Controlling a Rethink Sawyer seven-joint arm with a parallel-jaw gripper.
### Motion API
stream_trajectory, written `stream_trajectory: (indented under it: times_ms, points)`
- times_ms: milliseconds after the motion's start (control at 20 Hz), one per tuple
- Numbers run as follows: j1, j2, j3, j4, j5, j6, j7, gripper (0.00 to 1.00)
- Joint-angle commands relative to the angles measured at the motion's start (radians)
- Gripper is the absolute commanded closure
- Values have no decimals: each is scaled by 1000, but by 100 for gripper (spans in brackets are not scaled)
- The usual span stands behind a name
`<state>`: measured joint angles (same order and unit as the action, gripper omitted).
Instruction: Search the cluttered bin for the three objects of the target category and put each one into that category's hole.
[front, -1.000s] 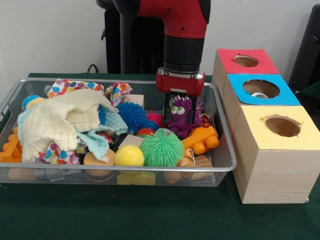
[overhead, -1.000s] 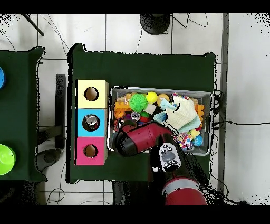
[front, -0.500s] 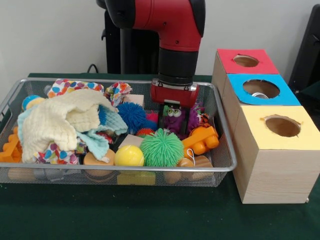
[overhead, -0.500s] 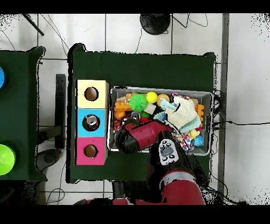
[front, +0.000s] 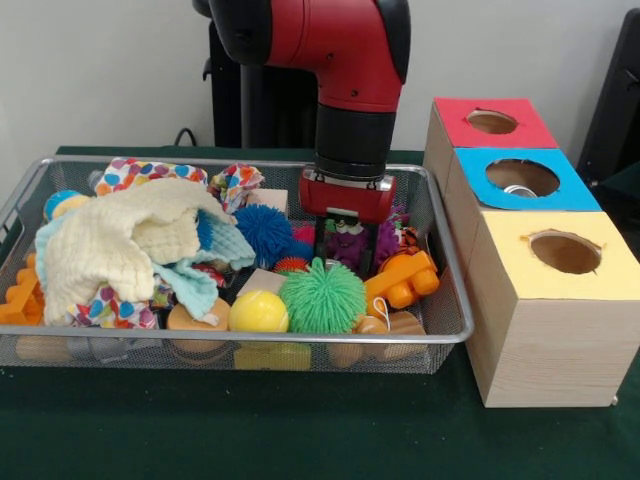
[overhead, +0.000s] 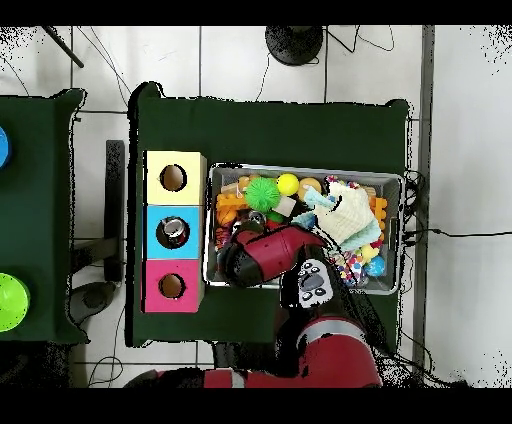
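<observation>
Purple, spiky rubber monster toy (front: 349, 243) with googly eyes sits in the wire mesh bin (front: 449, 300), behind the green spiky ball (front: 322, 296) and beside the orange plastic block (front: 401, 281). My gripper (front: 346, 240) straddles it, fingers apart. I judge this the grasp step: next, close and lift.

No readable text, labels, brands or numbers anywhere: none on boxes, bin, toys, cloths or robot arm.
</observation>
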<state>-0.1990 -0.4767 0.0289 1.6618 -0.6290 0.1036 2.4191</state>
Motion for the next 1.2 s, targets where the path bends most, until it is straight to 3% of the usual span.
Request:
stream_trajectory:
  times_ms: [50,600,1050,1200]
  points:
    - [65,6,-19,-19,-21,-60,44,0]
    - [-14,-135,98,112,23,66,-17,0]
    - [-52,-134,142,97,21,96,-45,0]
    - [-39,-123,122,98,-1,66,-33,0]
